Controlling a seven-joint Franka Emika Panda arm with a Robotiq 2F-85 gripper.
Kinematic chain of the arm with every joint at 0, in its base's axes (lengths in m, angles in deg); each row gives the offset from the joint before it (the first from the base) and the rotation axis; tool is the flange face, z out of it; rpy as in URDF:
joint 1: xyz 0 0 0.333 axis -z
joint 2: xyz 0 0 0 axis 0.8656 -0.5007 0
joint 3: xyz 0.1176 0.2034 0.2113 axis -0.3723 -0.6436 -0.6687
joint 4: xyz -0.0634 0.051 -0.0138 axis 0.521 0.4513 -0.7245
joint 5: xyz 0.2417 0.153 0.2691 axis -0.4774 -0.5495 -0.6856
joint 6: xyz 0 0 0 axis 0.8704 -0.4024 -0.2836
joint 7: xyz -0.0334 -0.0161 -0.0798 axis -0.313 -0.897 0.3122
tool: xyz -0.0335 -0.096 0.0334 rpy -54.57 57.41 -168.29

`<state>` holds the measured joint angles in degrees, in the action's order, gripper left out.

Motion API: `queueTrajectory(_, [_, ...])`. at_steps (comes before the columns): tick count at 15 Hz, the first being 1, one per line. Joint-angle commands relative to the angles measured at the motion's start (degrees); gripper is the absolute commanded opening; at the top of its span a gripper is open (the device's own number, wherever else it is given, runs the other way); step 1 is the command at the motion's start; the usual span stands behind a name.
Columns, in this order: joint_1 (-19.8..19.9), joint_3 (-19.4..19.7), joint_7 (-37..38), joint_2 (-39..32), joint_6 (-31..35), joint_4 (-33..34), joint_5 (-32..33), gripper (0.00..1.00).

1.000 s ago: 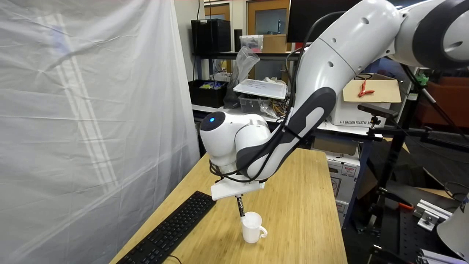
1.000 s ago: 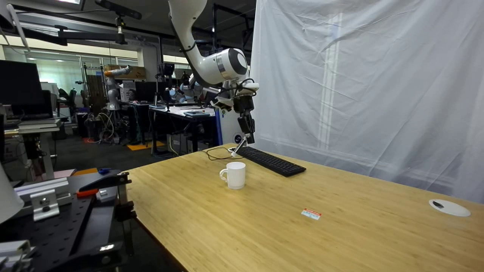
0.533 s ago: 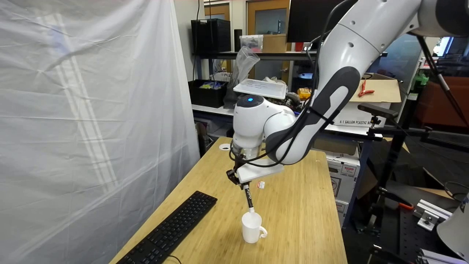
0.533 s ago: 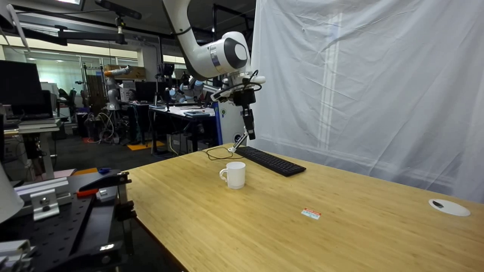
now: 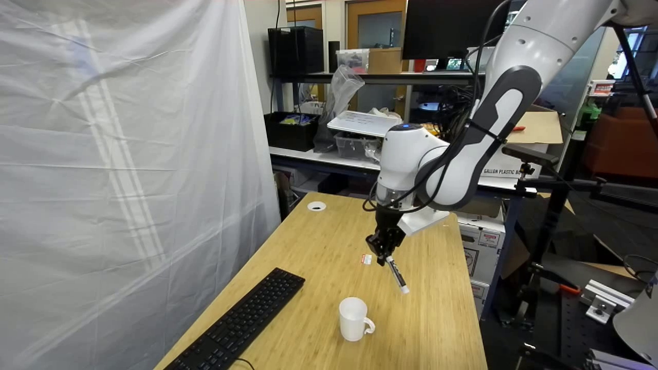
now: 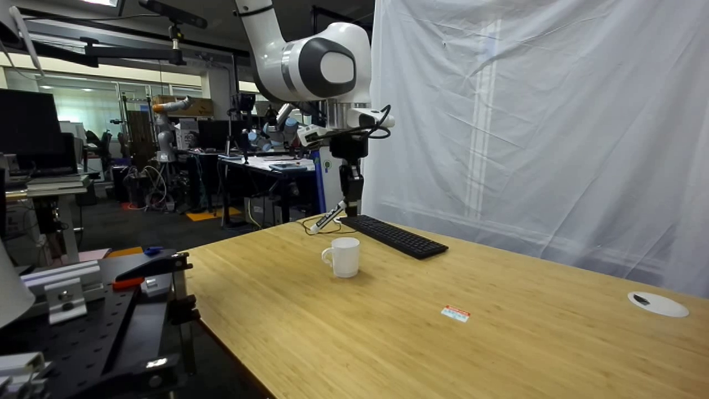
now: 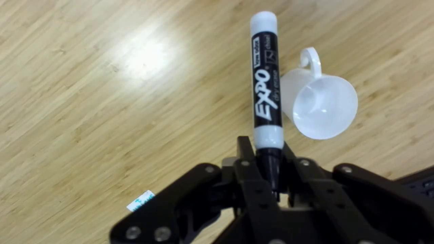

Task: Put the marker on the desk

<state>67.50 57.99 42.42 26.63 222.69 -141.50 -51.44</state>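
Observation:
The marker (image 5: 398, 277) is a thin stick with a black label and white ends. My gripper (image 5: 384, 259) is shut on its dark cap end, and the marker slants out from the fingertips above the desk (image 5: 421, 324). In an exterior view the marker (image 6: 328, 217) slants down from the gripper (image 6: 353, 209), behind the white mug. In the wrist view the marker (image 7: 266, 81) points away from the gripper (image 7: 266, 145), with a finger on each side of the cap. The light wooden desk (image 7: 84, 118) lies below. The gap between marker and desk is hard to judge.
A white mug (image 5: 353, 321) stands upright on the desk near the marker; it also shows in the wrist view (image 7: 325, 106). A black keyboard (image 5: 241, 318) lies along the curtain side (image 5: 128, 180). A small sticker (image 6: 455, 313) and a round white grommet (image 6: 658, 305) are on the desk.
My gripper has carried the marker away from the mug, to the right in an exterior view. The marker's angle has turned. The mug and keyboard have not moved.

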Motion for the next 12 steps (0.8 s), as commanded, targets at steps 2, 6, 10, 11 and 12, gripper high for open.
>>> queueTrajectory(2, [14.1,-7.4,-20.3,2.1,-9.4,-2.0,-1.4,0.05])
queueTrajectory(6, [7.3,5.1,-34.1,1.7,-18.8,1.4,-2.0,0.05])
queueTrajectory(10, [0.2,12.9,-36.4,-3.6,-19.9,6.7,-0.5,0.05])
queueTrajectory(11, [-1.4,14.0,-36.2,-5.2,-19.9,8.1,-0.4,0.05])
queueTrajectory(12, [-2.8,14.5,-36.1,-7.0,-19.8,9.7,-0.7,0.05])
